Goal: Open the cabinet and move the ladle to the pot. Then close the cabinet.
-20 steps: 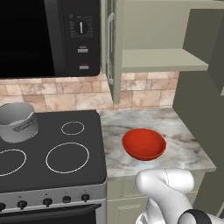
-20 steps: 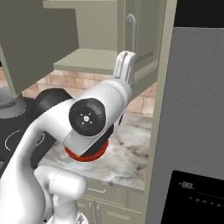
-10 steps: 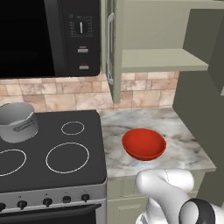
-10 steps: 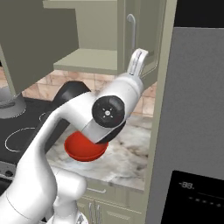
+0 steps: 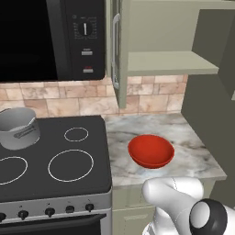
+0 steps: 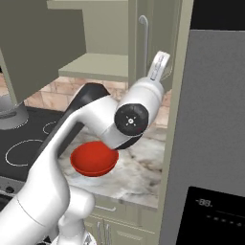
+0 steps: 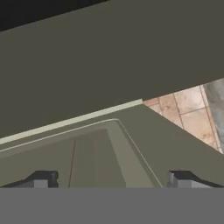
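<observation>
Across the upper half of the left base frame hangs the pale olive-beige wall cabinet (image 5: 165,32), its two recessed-panel doors swung outward, so the flat lower shelf (image 5: 170,62) lies exposed, presumably to give access to the ladle; no ladle can be made out on the shelf parts that show. One door's long silver bar handle (image 6: 142,43) runs up the top centre of the right base frame. Just right of it rises the white arm, its tool (image 6: 158,67) pointing up and close beside the right-hand door edge, jaws spread wide with nothing between them, probably ready to push the door shut from outside. Below, the marbled bench (image 5: 193,156) carries a red round bowl (image 5: 151,151) at centre frame. At the left edge, on the black stovetop (image 5: 55,156), sits the plain grey metal cylindrical pot (image 5: 17,128), standing upright and open-topped, well apart from the cabinet, probably already holding the ladle.
</observation>
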Available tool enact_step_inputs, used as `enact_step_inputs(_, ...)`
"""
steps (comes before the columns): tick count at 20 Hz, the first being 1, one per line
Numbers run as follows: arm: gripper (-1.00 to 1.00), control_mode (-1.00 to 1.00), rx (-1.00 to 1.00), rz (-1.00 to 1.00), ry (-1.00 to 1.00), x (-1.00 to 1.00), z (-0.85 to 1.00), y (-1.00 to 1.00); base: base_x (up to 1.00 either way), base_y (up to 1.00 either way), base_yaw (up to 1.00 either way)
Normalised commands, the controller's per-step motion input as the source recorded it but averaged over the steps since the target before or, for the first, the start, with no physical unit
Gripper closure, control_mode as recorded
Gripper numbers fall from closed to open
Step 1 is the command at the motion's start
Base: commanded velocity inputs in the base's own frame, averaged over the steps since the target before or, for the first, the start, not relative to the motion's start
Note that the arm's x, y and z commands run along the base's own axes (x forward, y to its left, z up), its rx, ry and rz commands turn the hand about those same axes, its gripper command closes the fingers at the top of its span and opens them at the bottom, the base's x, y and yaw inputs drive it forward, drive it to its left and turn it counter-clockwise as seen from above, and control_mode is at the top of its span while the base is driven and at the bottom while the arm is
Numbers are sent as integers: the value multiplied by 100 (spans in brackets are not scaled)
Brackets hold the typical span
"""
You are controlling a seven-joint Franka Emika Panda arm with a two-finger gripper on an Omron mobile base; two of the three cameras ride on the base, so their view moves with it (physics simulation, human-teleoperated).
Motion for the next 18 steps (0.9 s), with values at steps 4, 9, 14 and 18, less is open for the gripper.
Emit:
enact_step_inputs(4,-100,-100,0,2,-9,0,0,12,0,0,0)
enact_step_inputs(9,-100,-100,0,0,-4,0,0,29,0,0,0)
enact_step_inputs(14,-100,-100,0,0,0,1,0,36,0,0,0)
enact_step_inputs(18,-100,-100,0,0,0,12,0,39,0,0,0)
